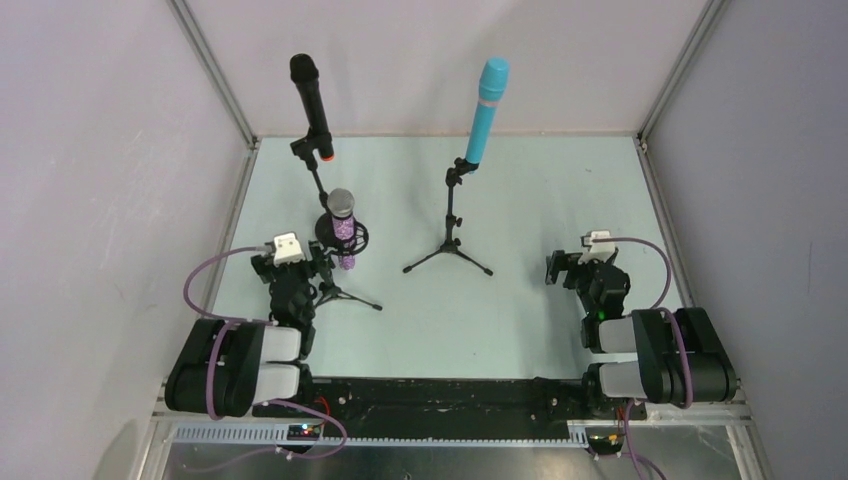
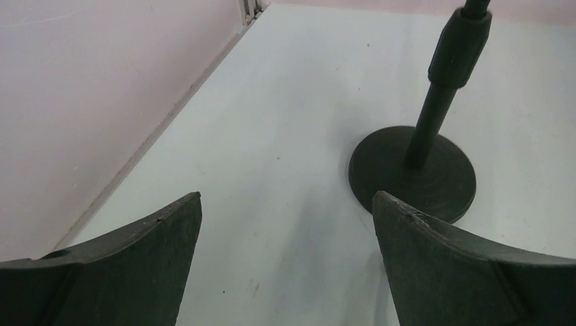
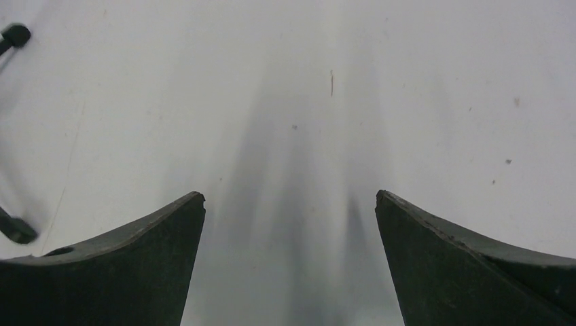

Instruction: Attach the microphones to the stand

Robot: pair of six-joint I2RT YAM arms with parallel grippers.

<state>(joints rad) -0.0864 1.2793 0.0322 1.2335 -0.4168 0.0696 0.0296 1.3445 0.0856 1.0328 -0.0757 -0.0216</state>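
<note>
All three microphones are clipped in stands. The black microphone (image 1: 312,102) with an orange end ring tilts up at the back left. The light blue microphone (image 1: 486,110) stands on the middle tripod stand (image 1: 449,240). The glittery purple microphone (image 1: 343,228) with a silver head stands upright in the ring holder of the left tripod stand. My left gripper (image 1: 293,268) (image 2: 286,204) is open and empty, just near-left of the round base of the black microphone's stand. My right gripper (image 1: 580,268) (image 3: 290,200) is open over bare table, holding nothing.
Tripod legs (image 1: 352,296) spread on the table right beside my left gripper. Leg tips of the middle tripod (image 3: 15,34) show at the left edge of the right wrist view. White walls (image 1: 120,180) and metal frame posts enclose the table on three sides.
</note>
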